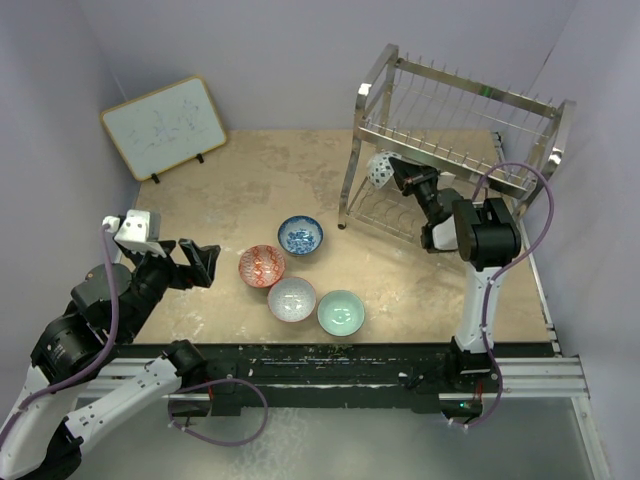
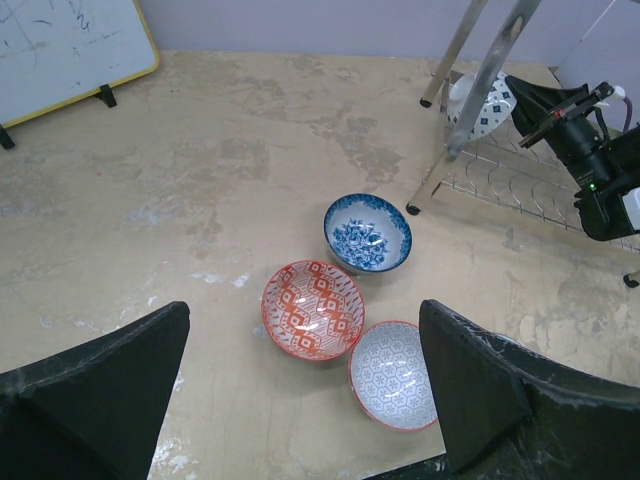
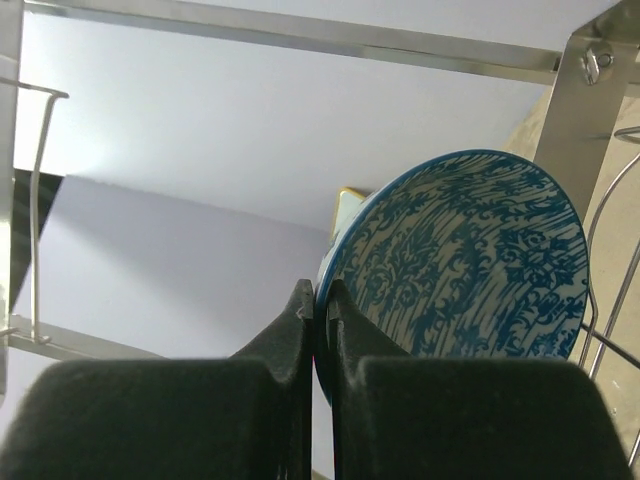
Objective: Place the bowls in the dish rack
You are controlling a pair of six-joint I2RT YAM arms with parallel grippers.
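My right gripper (image 1: 398, 178) is shut on the rim of a blue-and-white bowl (image 1: 379, 172) and holds it on edge at the left end of the dish rack (image 1: 455, 110), under the upper tier. In the right wrist view the fingers (image 3: 320, 300) pinch that bowl's rim (image 3: 470, 260). Four bowls sit on the table: blue-and-white (image 1: 300, 235), red-orange (image 1: 262, 266), grey-white (image 1: 292, 299), mint green (image 1: 341, 313). My left gripper (image 1: 200, 262) is open and empty, just left of the red-orange bowl (image 2: 312, 309). The mint bowl is hidden in the left wrist view.
A framed whiteboard (image 1: 165, 127) leans at the far left. The rack's tubular legs (image 2: 490, 70) stand beyond the blue bowl (image 2: 368, 232). The right arm's cable (image 1: 520, 215) loops beside the rack. The grey-white bowl (image 2: 395, 374) touches the red-orange one.
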